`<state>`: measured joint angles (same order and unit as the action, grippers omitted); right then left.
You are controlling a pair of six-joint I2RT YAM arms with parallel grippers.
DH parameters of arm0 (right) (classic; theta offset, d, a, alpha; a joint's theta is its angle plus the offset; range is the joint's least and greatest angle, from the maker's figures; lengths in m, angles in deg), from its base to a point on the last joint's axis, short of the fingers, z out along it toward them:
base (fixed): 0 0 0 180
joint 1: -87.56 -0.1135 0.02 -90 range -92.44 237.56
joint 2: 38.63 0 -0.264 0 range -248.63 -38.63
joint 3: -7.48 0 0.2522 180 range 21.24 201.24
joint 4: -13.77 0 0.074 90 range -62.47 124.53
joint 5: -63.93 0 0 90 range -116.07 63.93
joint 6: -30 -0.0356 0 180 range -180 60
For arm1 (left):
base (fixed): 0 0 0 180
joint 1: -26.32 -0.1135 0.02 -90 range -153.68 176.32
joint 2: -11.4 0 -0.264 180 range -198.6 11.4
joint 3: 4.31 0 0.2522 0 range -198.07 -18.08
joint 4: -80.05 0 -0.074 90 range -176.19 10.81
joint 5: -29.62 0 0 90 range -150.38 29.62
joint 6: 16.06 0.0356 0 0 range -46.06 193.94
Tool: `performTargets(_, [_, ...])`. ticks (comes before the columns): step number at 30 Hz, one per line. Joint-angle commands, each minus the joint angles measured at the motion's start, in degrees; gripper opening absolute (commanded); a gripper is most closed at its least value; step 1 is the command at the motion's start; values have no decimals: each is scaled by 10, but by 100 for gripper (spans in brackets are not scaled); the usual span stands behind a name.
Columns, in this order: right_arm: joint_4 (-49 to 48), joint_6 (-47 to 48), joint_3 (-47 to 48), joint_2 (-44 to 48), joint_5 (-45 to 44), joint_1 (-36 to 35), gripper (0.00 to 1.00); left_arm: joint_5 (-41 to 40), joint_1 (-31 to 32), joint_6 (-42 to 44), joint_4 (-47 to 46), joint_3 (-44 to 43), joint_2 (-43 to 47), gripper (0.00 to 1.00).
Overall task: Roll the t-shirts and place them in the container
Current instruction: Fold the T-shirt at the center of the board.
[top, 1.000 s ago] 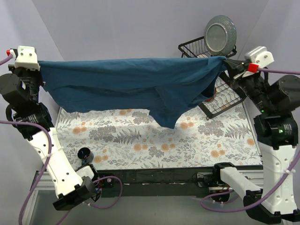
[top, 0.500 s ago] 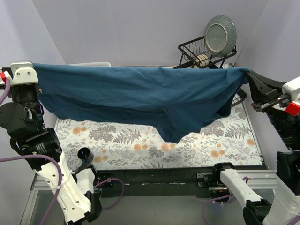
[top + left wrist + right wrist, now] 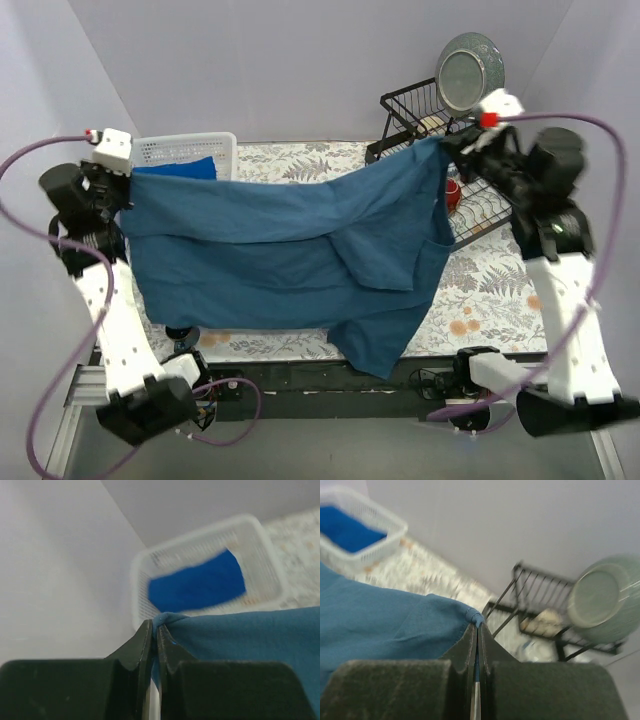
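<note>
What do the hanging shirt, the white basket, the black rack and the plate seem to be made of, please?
The shirt looks like soft matte knit cloth: it sags and creases as it hangs. The basket seems moulded white plastic, given its mesh walls. The rack looks like thin black-coated wire. The plate is probably glazed ceramic, grey-green with a faint sheen.

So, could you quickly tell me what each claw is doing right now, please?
Left claw: closed on one corner of the dark blue t-shirt.
Right claw: closed on the same shirt's other corner.
</note>
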<state>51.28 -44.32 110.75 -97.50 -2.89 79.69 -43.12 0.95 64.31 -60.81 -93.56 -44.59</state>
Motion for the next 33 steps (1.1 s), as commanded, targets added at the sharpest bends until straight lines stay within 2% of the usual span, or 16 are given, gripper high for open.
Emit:
performTargets(1, [-106, -23, -117, -105, 35, 1, 1, 95, 1, 25, 95, 68, -116, 0])
performTargets(2, [-139, -21, -128, -131, 35, 1, 1, 81, 1, 5, 52, 79, -157, 0])
performTargets(5, [-171, -13, -96, -241, 32, 0, 1, 64, 1, -22, -42, 92, -205, 0])
performTargets(7, [-168, -7, -20, -320, 33, 0, 1, 69, 1, -38, -52, 47, -249, 0])
performTargets(10, [-159, -7, 92, -388, 35, -1, 1, 56, 1, -79, -53, -39, -284, 0])
performTargets(13, [-143, -9, 166, -411, 33, 0, 1, 59, 1, -104, -53, -83, -275, 0])
performTargets(15, [-133, -7, 181, -404, 38, 0, 1, 63, 1, -114, -52, -91, -257, 0])
performTargets(21, [-130, -2, 115, -294, 49, -2, 1, 60, 1, -111, -33, -50, -131, 0])
performTargets(26, [-124, -7, 14, -139, 48, -1, 1, 32, 1, -105, 12, -26, -11, 0])
performTargets(33, [-45, -7, -31, 57, 42, -1, 1, -24, 11, -114, 57, -50, 132, 0])
